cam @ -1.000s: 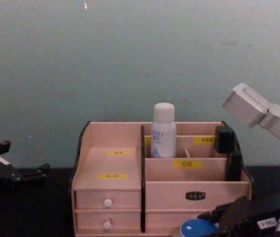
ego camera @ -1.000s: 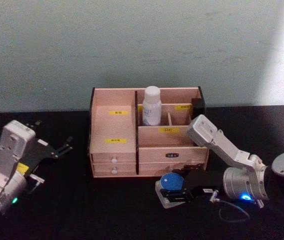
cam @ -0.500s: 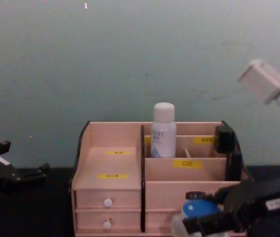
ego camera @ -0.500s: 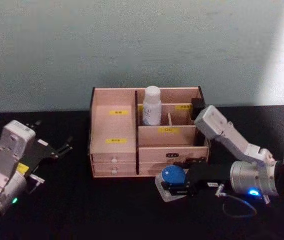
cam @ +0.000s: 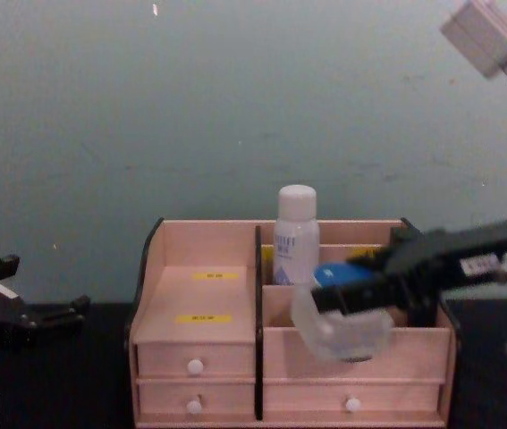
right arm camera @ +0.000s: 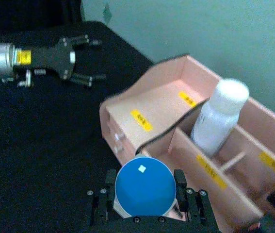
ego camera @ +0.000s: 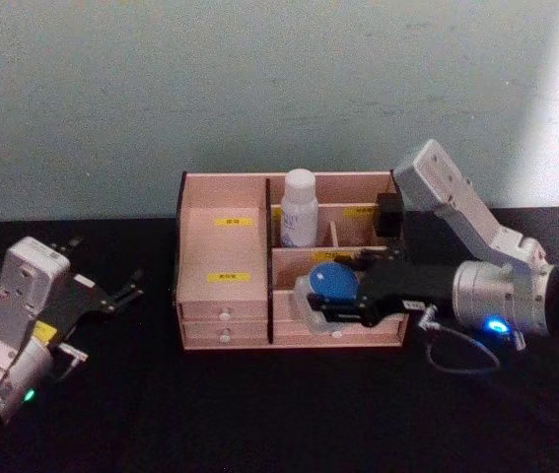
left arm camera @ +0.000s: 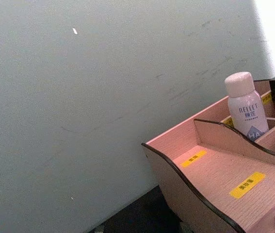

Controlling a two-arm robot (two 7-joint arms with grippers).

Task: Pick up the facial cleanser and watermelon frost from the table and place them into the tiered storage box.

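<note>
My right gripper (ego camera: 332, 299) is shut on the watermelon frost (ego camera: 329, 280), a squat clear jar with a blue lid (right arm camera: 145, 188). The jar is held off the table against the front right part of the tiered storage box (ego camera: 222, 258). In the chest view the jar (cam: 342, 323) hangs level with the rim of the box's (cam: 198, 299) front right compartment. The facial cleanser (ego camera: 299, 208), a white bottle (cam: 296, 234), stands upright in a back compartment. My left gripper (ego camera: 113, 293) is held open above the table, left of the box.
The black tabletop (ego camera: 259, 414) stretches in front of the box. Drawers with white knobs (cam: 196, 367) face me at the box's lower front. A black item (ego camera: 388, 214) sits at the box's back right corner. A pale wall stands close behind.
My right gripper has lifted the jar from the table in front of the box up to the box's front right compartment. The left arm has not moved.
</note>
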